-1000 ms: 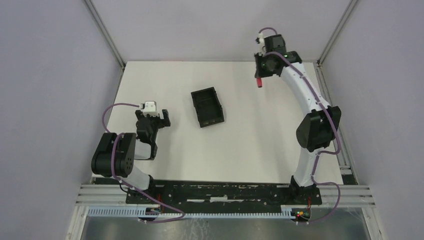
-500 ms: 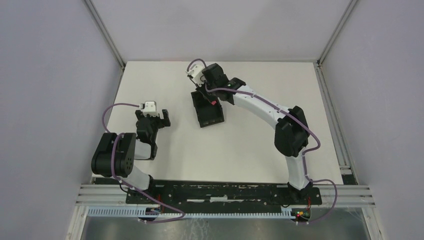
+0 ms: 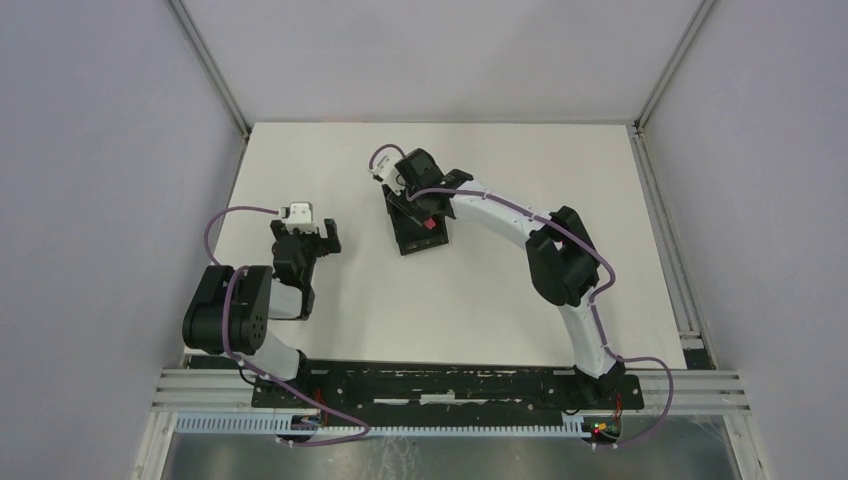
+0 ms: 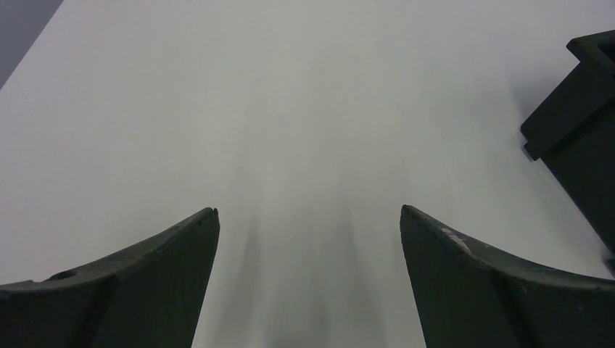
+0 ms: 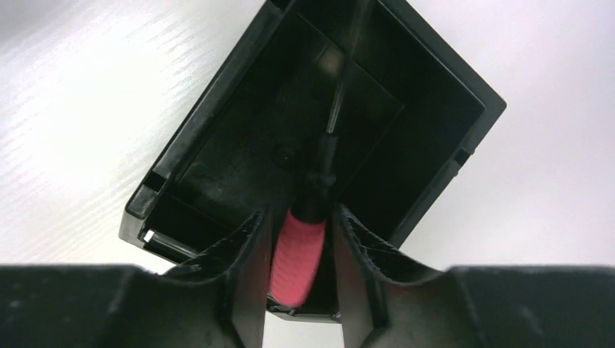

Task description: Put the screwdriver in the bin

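The bin (image 3: 424, 243) is a small black open tray in the middle of the white table. The screwdriver (image 5: 297, 257) lies inside the bin (image 5: 197, 114), its pink handle near the closer end wall and its thin black shaft running along the floor. My right gripper (image 5: 299, 212) hangs over that end with its fingers (image 5: 246, 275) either side of the handle, parted, with a dark gap on the right side. From above, the pink handle (image 3: 427, 224) shows under the right gripper (image 3: 420, 213). My left gripper (image 4: 308, 214) stands open over bare table, left of the bin (image 4: 580, 123).
White walls and metal frame posts (image 3: 212, 70) close in the table on three sides. The right arm (image 3: 560, 262) arches from its base across the table's right half to the bin. The left arm (image 3: 240, 305) sits folded near its base.
The right arm swung from the far right corner to the bin carrying the screwdriver, lowered it in, and its jaws have just parted off the handle. The left arm has not moved.
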`<state>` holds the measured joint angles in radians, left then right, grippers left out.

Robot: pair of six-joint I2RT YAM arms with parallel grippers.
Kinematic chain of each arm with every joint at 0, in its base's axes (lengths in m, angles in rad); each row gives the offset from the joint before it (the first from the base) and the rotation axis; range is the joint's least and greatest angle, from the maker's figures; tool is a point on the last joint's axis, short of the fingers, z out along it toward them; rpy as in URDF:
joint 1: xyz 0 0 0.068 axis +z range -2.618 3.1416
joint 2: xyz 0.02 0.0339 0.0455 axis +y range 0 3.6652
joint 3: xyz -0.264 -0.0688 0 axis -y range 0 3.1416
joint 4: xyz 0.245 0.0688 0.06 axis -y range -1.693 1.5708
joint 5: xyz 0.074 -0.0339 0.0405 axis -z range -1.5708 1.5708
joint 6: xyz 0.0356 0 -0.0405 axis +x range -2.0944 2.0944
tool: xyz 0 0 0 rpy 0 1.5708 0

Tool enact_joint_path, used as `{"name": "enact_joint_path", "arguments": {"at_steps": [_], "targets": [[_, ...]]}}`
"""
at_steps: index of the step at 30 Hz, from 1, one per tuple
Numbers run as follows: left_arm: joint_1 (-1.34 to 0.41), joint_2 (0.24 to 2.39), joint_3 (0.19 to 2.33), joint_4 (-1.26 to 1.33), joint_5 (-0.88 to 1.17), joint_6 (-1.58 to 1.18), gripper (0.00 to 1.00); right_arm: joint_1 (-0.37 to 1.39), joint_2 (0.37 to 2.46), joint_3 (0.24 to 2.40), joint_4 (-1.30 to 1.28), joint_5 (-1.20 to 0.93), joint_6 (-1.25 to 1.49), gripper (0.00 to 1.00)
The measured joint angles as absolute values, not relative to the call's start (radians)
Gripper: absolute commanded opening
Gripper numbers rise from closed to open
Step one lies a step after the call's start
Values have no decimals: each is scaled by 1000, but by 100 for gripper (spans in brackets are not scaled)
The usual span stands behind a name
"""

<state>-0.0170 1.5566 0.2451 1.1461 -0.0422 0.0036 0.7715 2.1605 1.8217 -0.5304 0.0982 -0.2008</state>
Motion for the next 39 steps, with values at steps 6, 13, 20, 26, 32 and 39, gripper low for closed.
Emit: {"name": "enact_joint_path", "arguments": {"at_steps": [6, 13, 20, 26, 32, 39], "targets": [[-17, 1557, 245, 1146, -43, 4, 100, 777, 2159, 1825, -523, 112, -187, 60], [-17, 1557, 245, 1146, -42, 4, 100, 778, 2086, 1823, -501, 141, -157, 71], [-17, 1557, 245, 1146, -43, 4, 100, 757, 1866, 1761, -415, 141, -130, 92], [-17, 1557, 245, 1146, -42, 4, 100, 693, 1650, 1513, -310, 149, -94, 98], [-17, 1557, 245, 1146, -43, 4, 100, 503, 1396, 1063, -166, 166, -45, 98], [-17, 1557, 245, 1146, -43, 4, 100, 297, 1100, 551, 69, 255, -6, 98]]}}
